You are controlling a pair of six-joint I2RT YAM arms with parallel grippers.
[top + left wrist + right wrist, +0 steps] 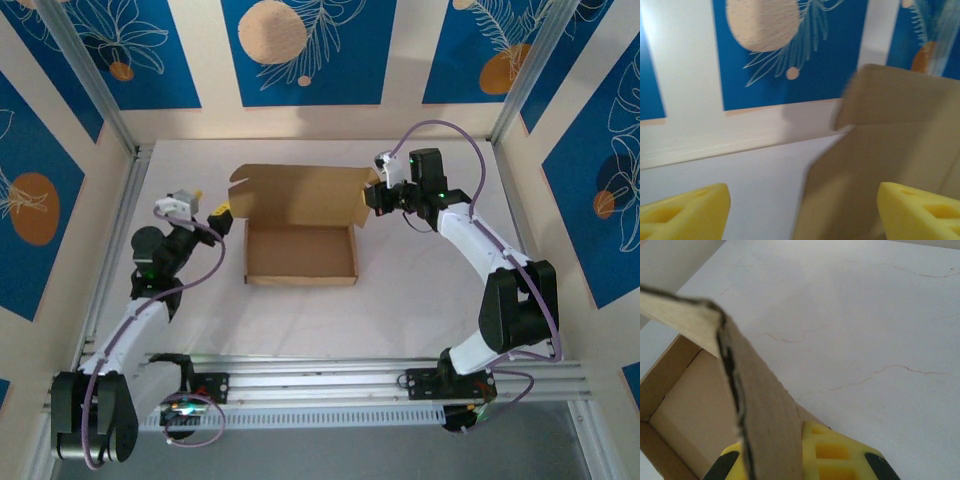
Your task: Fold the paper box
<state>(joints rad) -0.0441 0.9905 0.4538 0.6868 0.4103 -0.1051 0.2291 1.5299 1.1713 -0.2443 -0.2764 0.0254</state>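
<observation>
The paper box (300,255) is a shallow brown cardboard tray in the middle of the table, with its lid panel (300,190) raised at the far side. My right gripper (372,196) is shut on the lid's right side flap (765,410), which runs between its yellow fingers (832,452); the tray's inside (690,415) lies to the left below. My left gripper (221,215) is open just off the box's left wall. Its two yellow fingertips (685,212) stand far apart, with the blurred cardboard (890,150) ahead on the right, not gripped.
The white table (420,300) is enclosed by walls with blue leaf-pattern panels (300,50) at the back and sides. An aluminium rail (330,385) carrying both arm bases runs along the near edge.
</observation>
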